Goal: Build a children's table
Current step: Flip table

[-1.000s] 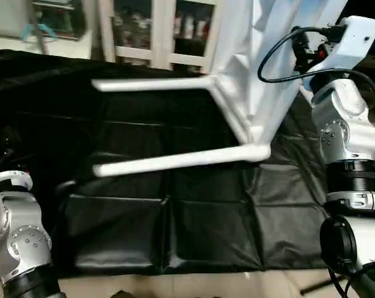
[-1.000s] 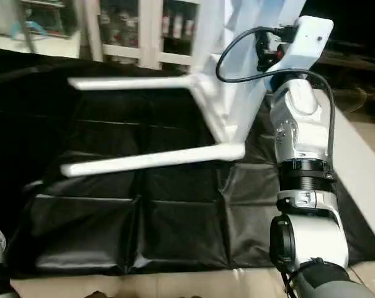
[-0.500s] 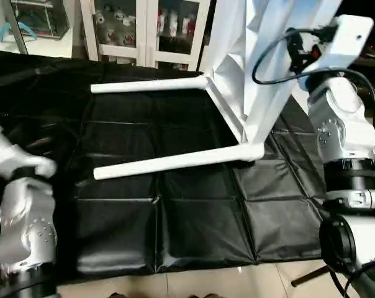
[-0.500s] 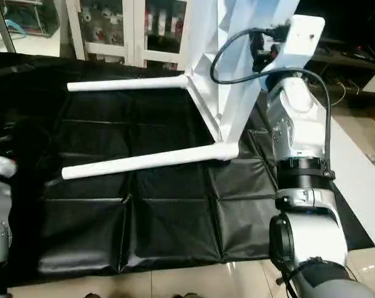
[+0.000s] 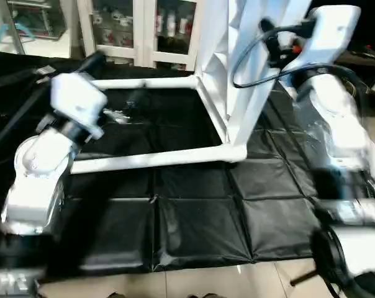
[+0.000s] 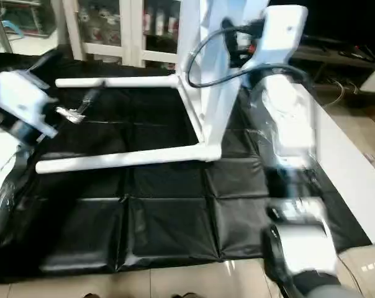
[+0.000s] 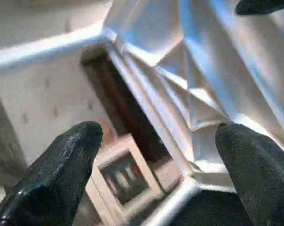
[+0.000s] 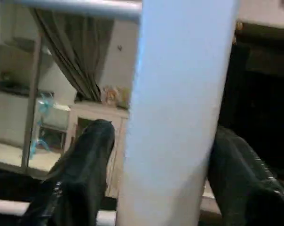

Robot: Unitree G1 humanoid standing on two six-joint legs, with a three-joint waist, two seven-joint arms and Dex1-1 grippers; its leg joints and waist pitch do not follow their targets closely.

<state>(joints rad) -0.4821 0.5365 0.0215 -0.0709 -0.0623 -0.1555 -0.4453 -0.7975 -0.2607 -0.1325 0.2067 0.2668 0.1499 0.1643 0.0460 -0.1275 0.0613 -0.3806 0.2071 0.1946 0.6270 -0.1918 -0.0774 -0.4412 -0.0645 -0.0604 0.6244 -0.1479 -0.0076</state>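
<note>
Tipping the white plastic children's table upright is my step in hand: it stands on edge on the black creased sheet, its two long tapered white legs lying level toward my left. My right gripper has its black fingers straddling the white tabletop's edge, whether gripping I cannot tell; my left gripper, fingers wide apart, faces the ribbed underside. I'd close the left on a rib and lower slowly.
</note>
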